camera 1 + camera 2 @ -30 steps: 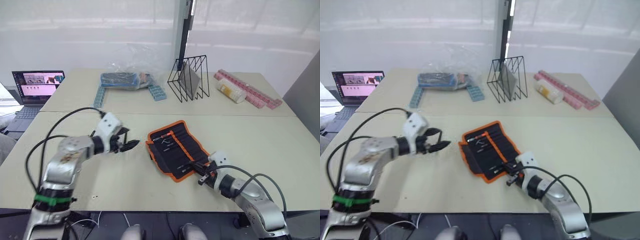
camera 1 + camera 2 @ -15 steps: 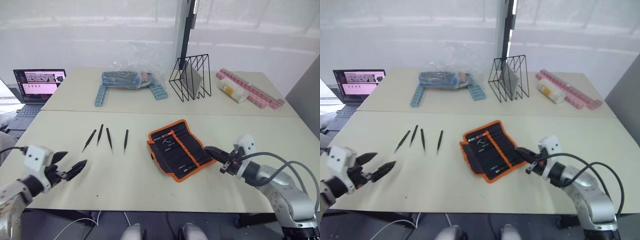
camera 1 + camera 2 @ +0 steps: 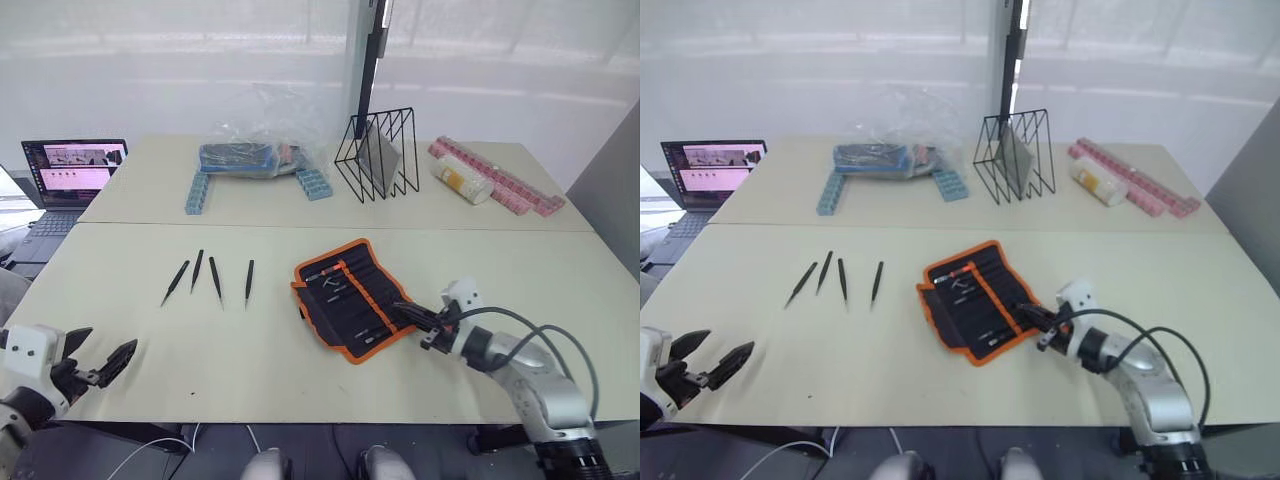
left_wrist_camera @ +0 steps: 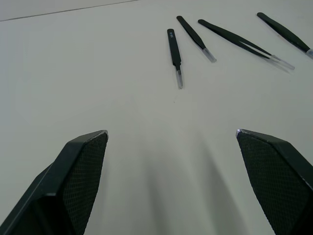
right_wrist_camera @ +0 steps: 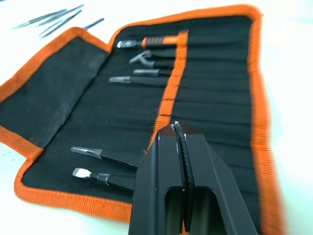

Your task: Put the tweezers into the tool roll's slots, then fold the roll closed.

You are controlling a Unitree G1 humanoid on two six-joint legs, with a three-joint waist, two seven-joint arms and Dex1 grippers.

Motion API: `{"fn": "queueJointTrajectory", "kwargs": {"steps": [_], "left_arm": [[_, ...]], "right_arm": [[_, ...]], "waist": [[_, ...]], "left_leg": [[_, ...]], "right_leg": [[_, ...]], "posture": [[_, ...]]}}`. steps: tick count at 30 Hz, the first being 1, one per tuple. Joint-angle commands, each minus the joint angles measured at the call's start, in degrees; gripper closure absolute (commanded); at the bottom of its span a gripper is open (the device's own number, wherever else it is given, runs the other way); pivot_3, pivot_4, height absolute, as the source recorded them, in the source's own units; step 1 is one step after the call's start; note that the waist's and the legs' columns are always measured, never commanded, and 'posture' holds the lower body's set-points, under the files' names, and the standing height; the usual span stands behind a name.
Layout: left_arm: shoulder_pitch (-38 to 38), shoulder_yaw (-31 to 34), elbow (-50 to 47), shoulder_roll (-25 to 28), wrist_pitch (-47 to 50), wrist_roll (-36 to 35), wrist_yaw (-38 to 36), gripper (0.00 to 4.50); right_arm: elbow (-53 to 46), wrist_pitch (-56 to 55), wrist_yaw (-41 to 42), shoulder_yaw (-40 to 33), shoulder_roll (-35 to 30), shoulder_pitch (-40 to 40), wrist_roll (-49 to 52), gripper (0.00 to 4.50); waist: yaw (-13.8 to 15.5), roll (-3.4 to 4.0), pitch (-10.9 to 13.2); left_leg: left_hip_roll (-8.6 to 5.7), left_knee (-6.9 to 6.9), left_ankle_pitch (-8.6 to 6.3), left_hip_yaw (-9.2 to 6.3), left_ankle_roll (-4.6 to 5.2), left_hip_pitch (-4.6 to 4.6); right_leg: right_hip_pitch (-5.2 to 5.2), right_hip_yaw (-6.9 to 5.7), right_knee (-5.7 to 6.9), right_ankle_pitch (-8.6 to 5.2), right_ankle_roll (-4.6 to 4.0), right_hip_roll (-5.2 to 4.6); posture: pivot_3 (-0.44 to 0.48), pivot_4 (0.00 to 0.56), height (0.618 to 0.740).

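A pale bench (image 3: pixel 300 370) stands before a white wall, with a laptop (image 3: pixel 72 170) at its far left corner and a wire rack (image 3: pixel 378 155) toward the back. Four tweezers (image 3: pixel 205 280) lie loose on the bench, just beside one another and well left of the tool roll (image 3: pixel 352 297), which lies open and flat with several tools seated in its slots (image 5: pixel 146 73).

The left gripper (image 3: pixel 97 362) hovers near the bench's front edge, fingers spread wide. The right gripper (image 3: pixel 1031 318) sits at the roll's right edge, fingers pressed together on nothing.

Handling judgement: each tweezer looks light, stiff and slick, and lies flat, so a mid-body pinch suits best. The roll appears soft and limp; take it by the orange trim (image 5: pixel 172 93).
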Motion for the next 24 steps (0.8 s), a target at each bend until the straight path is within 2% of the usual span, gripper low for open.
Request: {"fn": "queueJointTrajectory", "kwargs": {"steps": [1, 9, 17, 21, 24], "left_arm": [[1.23, 2.31, -0.34, 0.34, -2.19, -1.67, -0.35, 0.03], [4.63, 3.95, -1.34, 1.00, -2.18, -3.80, -0.85, 0.03], [9.54, 5.47, -7.33, 0.22, 1.79, -6.51, 1.52, 0.03], [7.41, 1.91, -8.34, 1.13, 5.26, -5.92, 4.53, 0.03], [1.47, -2.26, -6.79, 1.80, 8.21, -4.32, 8.76, 0.03]], "right_arm": [[1.85, -1.21, -1.30, 0.31, -0.40, -1.16, -2.66, 4.50], [3.47, 0.07, -1.46, 2.08, -0.47, -0.95, -4.70, 4.50], [2.86, 2.12, -1.67, 2.90, -0.55, -0.67, -5.21, 4.50], [2.55, 2.34, -1.92, 3.33, -0.15, -0.58, -5.21, 4.50], [2.12, 2.50, -2.17, 3.77, -0.09, -0.48, -5.47, 4.50]], "waist": [[0.09, 0.00, 0.00], [-0.07, -0.09, -0.06], [-0.05, -0.24, -0.15], [-0.01, -0.25, -0.17], [0.15, -0.29, -0.19]], "left_leg": [[-0.01, 0.00, 0.00, 0.00, 0.00, -0.01], [0.00, -0.03, 0.00, 0.01, -0.01, 0.08], [0.02, -0.05, -0.01, -0.01, -0.03, 0.15], [0.02, -0.06, -0.01, -0.01, -0.03, 0.19], [0.01, -0.05, -0.01, -0.02, -0.04, 0.21]], "right_leg": [[-0.01, -0.01, -0.01, 0.00, 0.00, -0.02], [0.04, -0.02, -0.01, 0.00, -0.02, -0.04], [0.10, -0.03, -0.02, -0.02, -0.06, -0.11], [0.14, -0.03, -0.02, -0.04, -0.09, -0.13], [0.17, -0.05, 0.00, -0.04, -0.09, -0.10]], "posture": [[0.000, 0.150, 0.722], [0.000, 0.150, 0.722], [0.000, 0.150, 0.722], [0.000, 0.150, 0.722], [0.000, 0.150, 0.722]]}}
